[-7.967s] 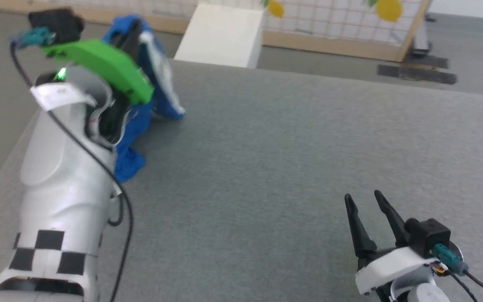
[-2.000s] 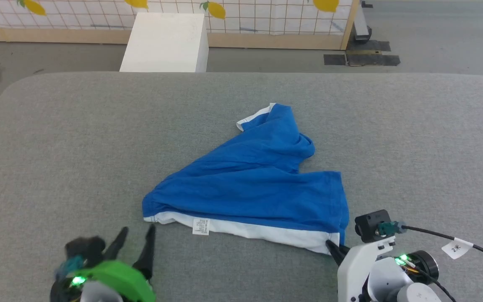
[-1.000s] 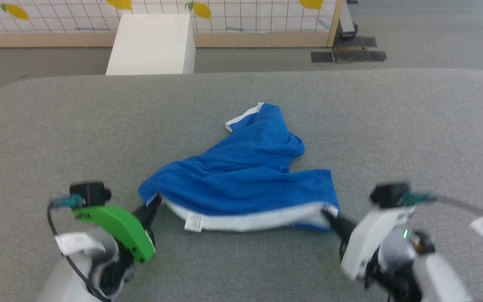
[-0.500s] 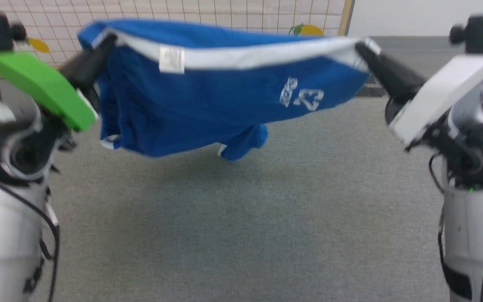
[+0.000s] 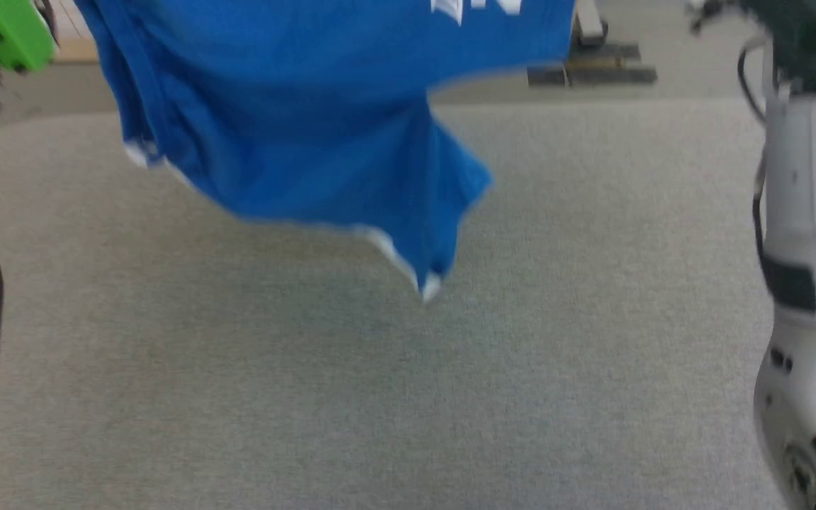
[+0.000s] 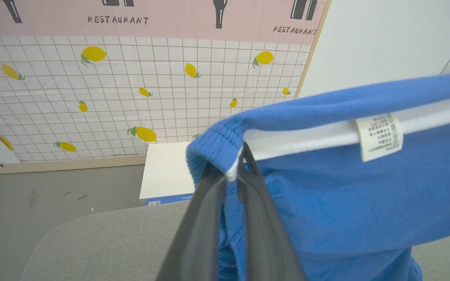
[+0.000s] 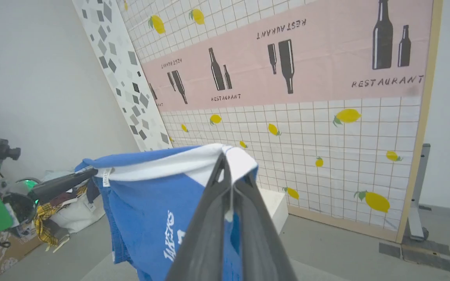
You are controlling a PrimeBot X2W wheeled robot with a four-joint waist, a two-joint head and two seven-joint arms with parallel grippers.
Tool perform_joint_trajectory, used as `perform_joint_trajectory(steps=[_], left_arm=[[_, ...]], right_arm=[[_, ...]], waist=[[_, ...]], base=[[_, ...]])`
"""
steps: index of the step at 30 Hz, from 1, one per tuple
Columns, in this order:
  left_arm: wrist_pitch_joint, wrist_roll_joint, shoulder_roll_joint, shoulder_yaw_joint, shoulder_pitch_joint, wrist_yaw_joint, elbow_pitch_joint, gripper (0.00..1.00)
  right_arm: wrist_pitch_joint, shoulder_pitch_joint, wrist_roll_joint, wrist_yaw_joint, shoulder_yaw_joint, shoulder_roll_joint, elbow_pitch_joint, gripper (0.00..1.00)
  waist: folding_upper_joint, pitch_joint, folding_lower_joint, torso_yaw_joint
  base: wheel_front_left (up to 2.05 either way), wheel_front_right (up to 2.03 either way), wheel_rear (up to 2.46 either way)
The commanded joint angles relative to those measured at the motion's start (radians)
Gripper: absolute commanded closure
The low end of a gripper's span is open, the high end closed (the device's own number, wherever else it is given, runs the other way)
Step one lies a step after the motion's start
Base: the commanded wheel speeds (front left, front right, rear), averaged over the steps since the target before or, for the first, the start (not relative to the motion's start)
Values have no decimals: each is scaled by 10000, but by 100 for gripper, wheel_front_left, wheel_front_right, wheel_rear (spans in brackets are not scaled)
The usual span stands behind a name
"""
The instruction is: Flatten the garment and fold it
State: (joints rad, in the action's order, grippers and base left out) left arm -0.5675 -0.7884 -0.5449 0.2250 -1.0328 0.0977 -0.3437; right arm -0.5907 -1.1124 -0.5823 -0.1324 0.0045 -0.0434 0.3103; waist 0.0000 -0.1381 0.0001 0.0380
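Garment [image 5: 309, 106] aloft between left gripper [image 6: 236, 166] and right gripper [image 7: 231, 175], above table [image 5: 408, 397]

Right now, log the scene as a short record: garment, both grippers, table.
garment: blue, lifted, hanging spread between the two grippers
band: white, along the top edge
left gripper: shut on one end of the band
right gripper: shut on the other end
label: white, on the band, nearer the left gripper
table: grey, below the garment; contact with the lowest corner unclear

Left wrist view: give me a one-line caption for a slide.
Left gripper pinching the white-banded corner of the royal-blue fabric garment, held above the grey table.
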Motion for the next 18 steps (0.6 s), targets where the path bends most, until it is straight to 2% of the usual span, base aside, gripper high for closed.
perform_joint_trajectory(steps=[1,10,14,18], left_arm=[[156,109,-202,43,-439,83,-198,100],[1505,522,-384,536,-2555,307,-1267,100],[2412,468,-301,951,-2662,323,-1606,100],[3088,-4,-275,1622,-1978,326,-1876,100]], right_arm=[[423,-597,144,17,-18,-68,325,100],[2510,-3429,887,17,210,-68,2585,100],[3054,-3693,596,17,418,-68,3291,100],[3401,-3008,74,17,1069,-68,3618,100]], waist=[[0,-1101,-1,-462],[0,-2514,-1,-861],[0,-2893,-1,-900],[0,-3039,-1,-851]], base=[[0,0,0],[0,0,0],[0,0,0],[0,0,0]])
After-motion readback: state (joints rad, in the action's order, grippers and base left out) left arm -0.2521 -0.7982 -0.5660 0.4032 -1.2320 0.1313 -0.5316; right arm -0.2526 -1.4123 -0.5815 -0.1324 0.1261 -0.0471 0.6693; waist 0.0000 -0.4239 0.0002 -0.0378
